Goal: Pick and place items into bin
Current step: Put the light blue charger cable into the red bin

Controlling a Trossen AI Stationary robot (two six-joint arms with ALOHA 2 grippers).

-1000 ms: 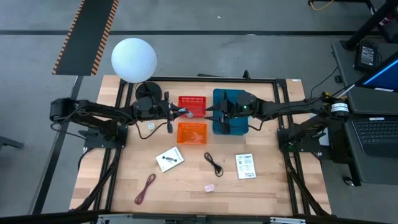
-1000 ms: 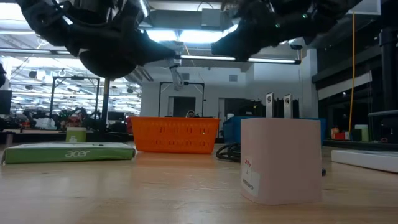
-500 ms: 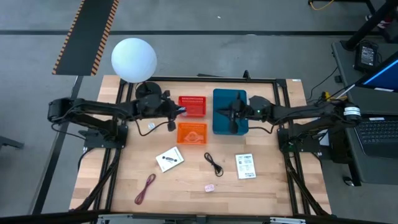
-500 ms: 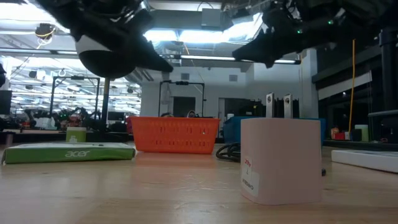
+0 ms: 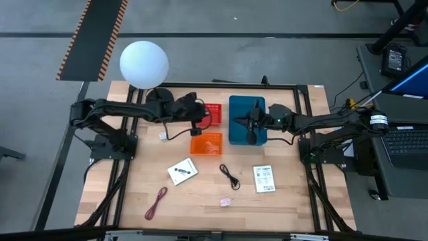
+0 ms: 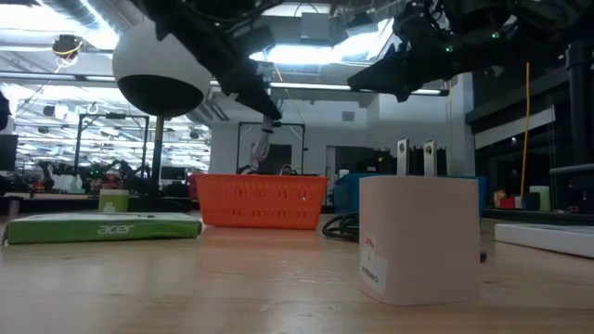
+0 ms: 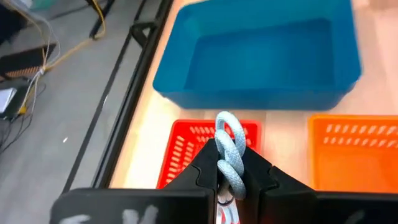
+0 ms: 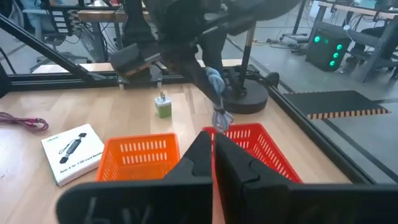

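My left gripper [image 7: 229, 167] [image 5: 200, 118] is shut on a pale blue twisted cord [image 7: 227, 146] above the red basket [image 7: 186, 149]. My right gripper [image 8: 213, 146] [image 5: 253, 126] hovers shut and empty over the blue bin [image 5: 246, 107]. On the table lie two white packets [image 5: 182, 171] [image 5: 264, 178], a black cord [image 5: 230, 176], a dark-red cord [image 5: 156, 203] and a tiny pink piece [image 5: 225, 201]. A small green plug [image 8: 163, 106] stands left of the baskets. My left gripper pinches the pale cord's bundled coils [image 7: 231, 171] between its two fingers, and a loop [image 7: 227, 127] sticks out past the fingertips. The fingers slant down toward the table's right. The cord's free end [image 8: 221, 118] dangles below them, clear of the red basket.
An orange basket [image 5: 206, 142] stands just in front of the red one, and the blue bin is to their right. The white globe lamp [image 5: 144, 63] sits on its dark base at the far left corner. Black frame rails [image 5: 200, 86] border the table.
My left gripper has carried the pale cord toward the table's right, from beside the baskets to above the red basket. My right gripper has drawn back toward the right, from the blue bin's left rim to over its middle.
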